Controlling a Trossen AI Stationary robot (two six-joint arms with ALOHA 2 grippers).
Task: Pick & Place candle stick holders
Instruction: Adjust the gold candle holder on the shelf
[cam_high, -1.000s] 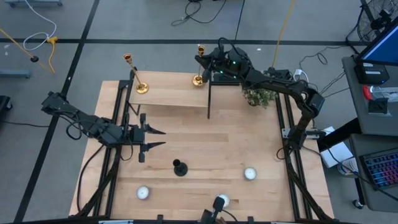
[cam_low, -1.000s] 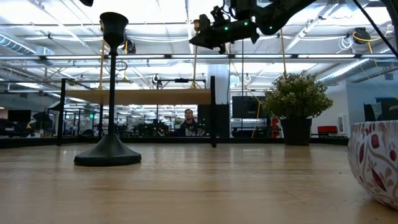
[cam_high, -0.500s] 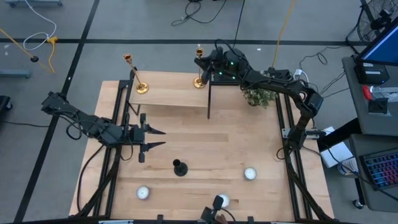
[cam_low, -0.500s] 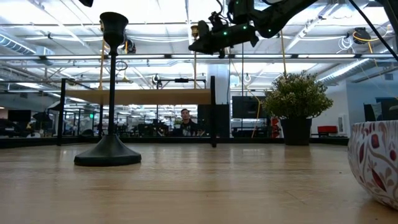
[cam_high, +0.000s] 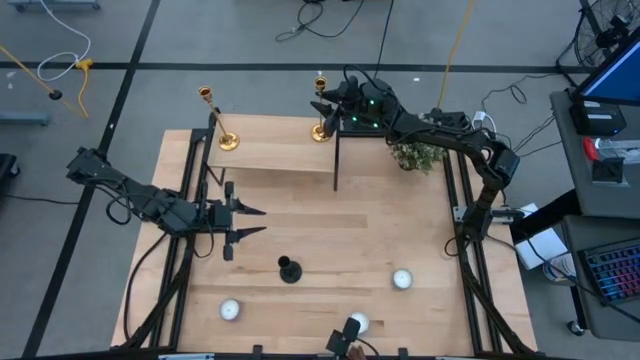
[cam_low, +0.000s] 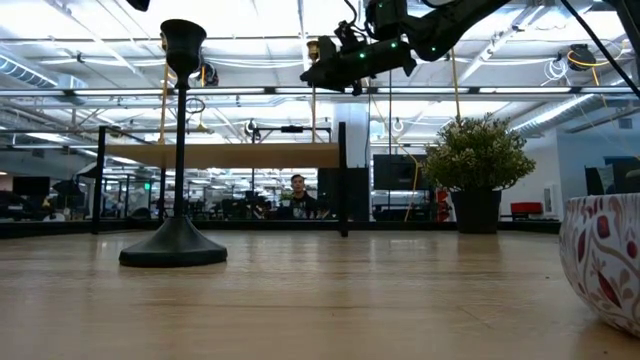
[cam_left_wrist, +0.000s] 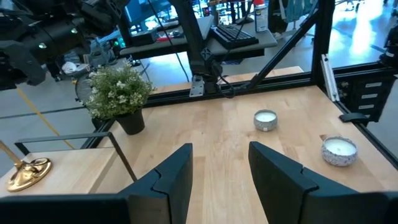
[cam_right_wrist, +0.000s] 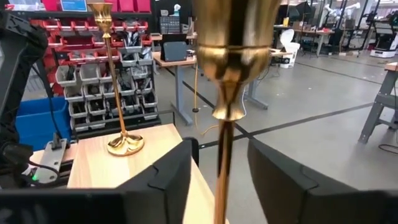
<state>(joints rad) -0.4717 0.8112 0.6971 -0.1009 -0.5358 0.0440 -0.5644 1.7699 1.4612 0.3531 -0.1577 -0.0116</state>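
Note:
Two gold candle stick holders stand by their round bases on a raised wooden shelf (cam_high: 270, 150) at the table's far side: one at its left end (cam_high: 228, 140), one at its right end (cam_high: 320, 130). My right gripper (cam_high: 322, 100) is open high up at the right one, its fingers on either side of the thin stem (cam_right_wrist: 222, 155) just under the cup, clear of it. A black holder (cam_high: 289, 270) stands on the table near the front. My left gripper (cam_high: 250, 222) waits open over the table's left middle.
A potted green plant (cam_high: 415, 152) stands right of the shelf. Three small white candle jars (cam_high: 401, 279), (cam_high: 230, 310), (cam_high: 355, 322) sit near the front edge. The shelf's black legs (cam_high: 335, 165) come down to the table. Bare wood lies between the arms.
My right gripper has opened and let go of the right gold holder's stem, staying close around it. The holder stands upright on the shelf as before.

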